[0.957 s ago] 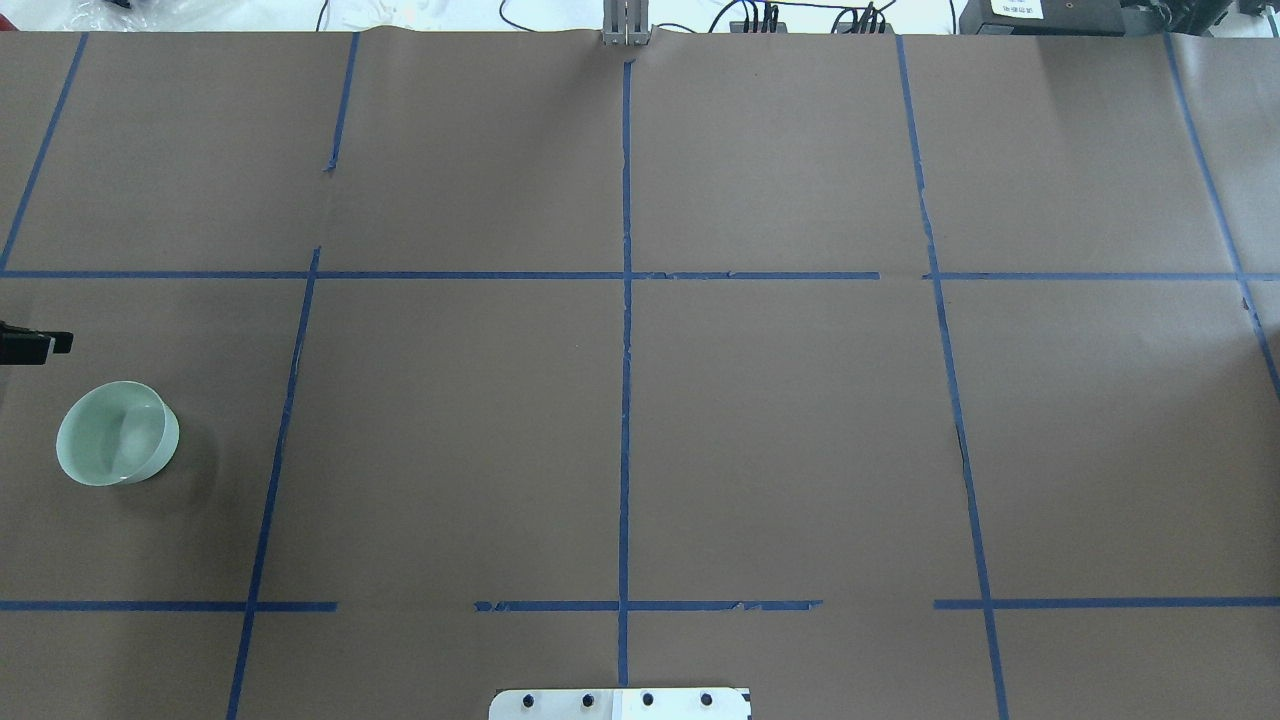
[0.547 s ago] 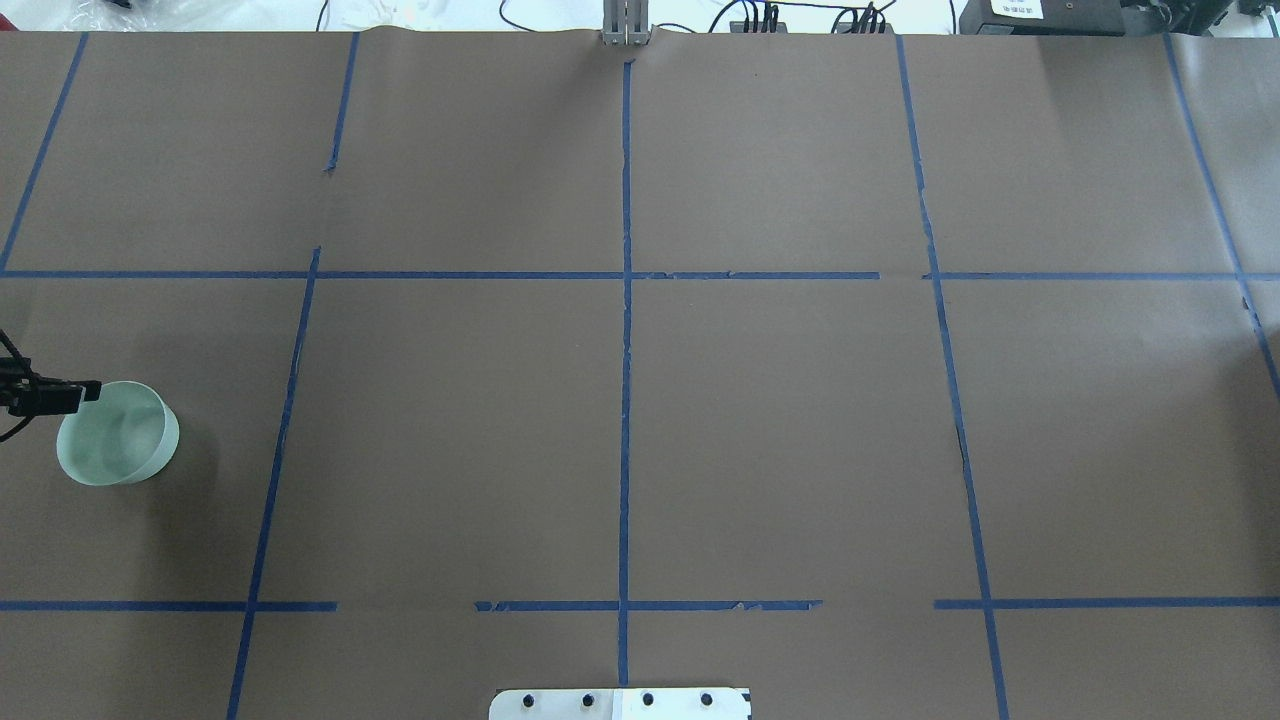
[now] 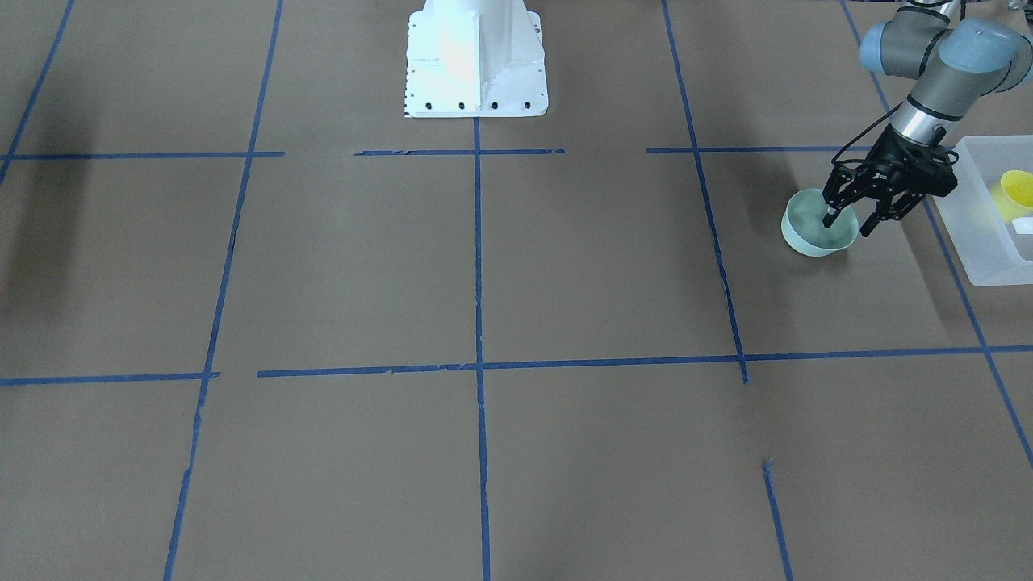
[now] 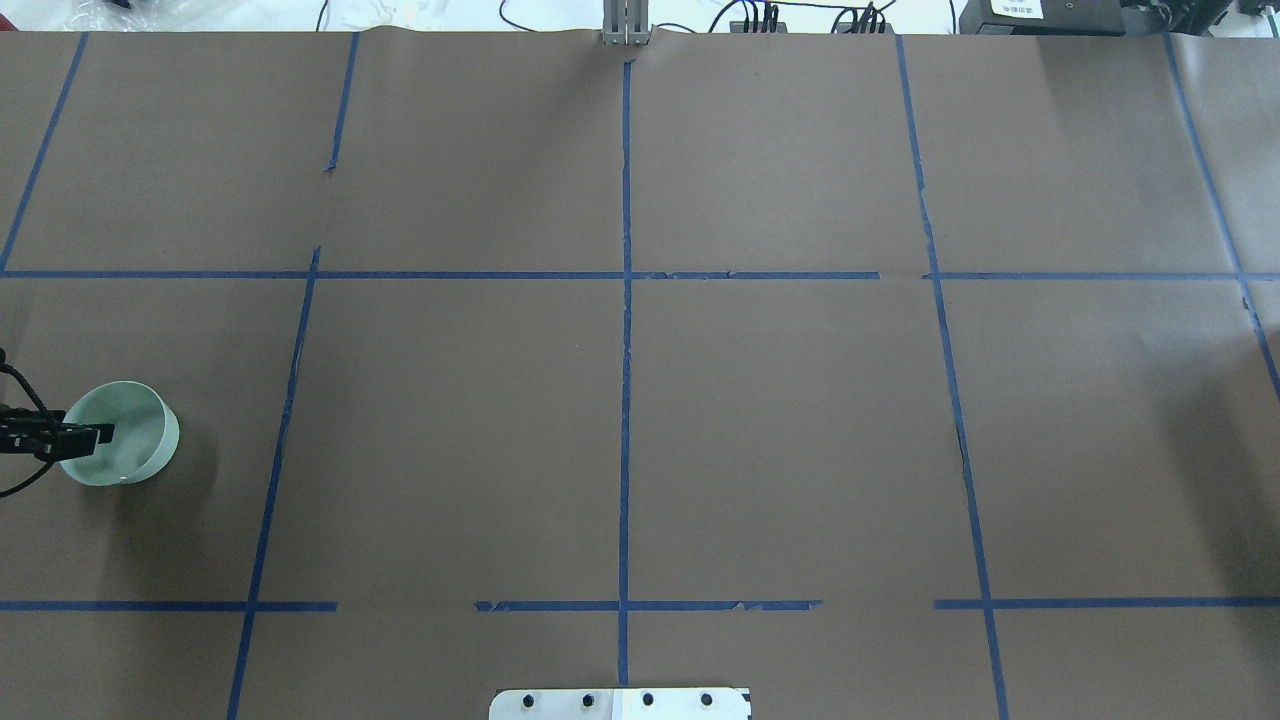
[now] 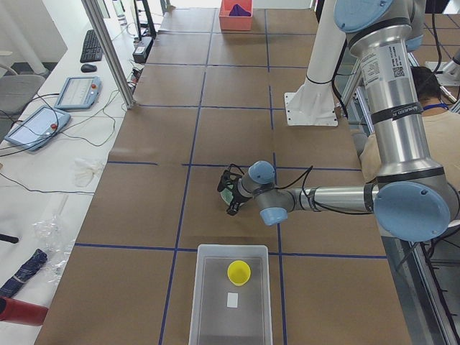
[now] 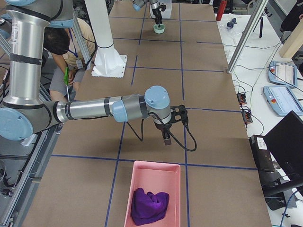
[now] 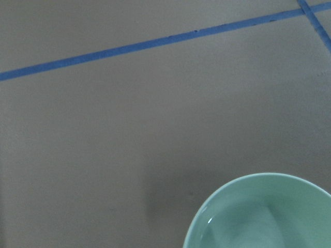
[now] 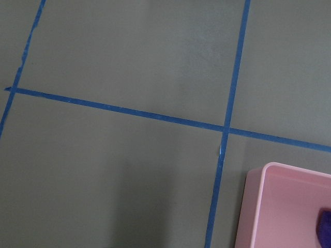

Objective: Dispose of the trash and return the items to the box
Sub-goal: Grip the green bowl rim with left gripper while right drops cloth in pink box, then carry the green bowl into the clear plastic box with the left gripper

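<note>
The pale mint-green bowl (image 3: 813,236) stands upright on the counter (image 3: 565,266), its near rim right under my spread left hand (image 3: 848,223). The small yellow cup (image 3: 1017,195) sits inside the frosted box (image 3: 980,250), just beyond my hand.

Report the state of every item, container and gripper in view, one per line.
mint-green bowl, upright and empty on the table.
yellow cup, inside the box.
box, open-topped, holding the cup.
left gripper, open, fingers astride the bowl's rim.
right gripper, above the table; open or shut cannot be told.
pink bin, holding a purple cloth.
</note>
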### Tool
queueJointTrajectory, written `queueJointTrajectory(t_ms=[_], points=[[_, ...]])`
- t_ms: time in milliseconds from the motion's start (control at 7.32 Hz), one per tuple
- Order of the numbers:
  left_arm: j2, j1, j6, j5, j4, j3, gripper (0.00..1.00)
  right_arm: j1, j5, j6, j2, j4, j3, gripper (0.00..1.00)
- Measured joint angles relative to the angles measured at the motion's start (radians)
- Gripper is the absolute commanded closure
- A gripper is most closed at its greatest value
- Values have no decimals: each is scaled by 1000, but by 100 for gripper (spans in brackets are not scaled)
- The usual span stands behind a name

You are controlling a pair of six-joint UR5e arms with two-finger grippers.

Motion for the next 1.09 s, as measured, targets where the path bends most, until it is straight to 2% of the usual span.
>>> queueJointTrajectory(t_ms=[273,410,547,820,1094], points=[[3,6,-12,-6,-18,-9,100,-7,-8,-1,-10,14,6,0],[4,-1,5,-40,-18,-24,100,-7,-10,-3,-21,38,5,0],[5,-40,52,-121,-16,-36,100,-8,-10,-3,-33,66,4,0],[10,-262,280,-341,27,-39,100,-8,-8,-4,-45,89,2,0],[8,-516,632,-468,205,-37,100,-8,-4,-2,-48,93,-1,0]])
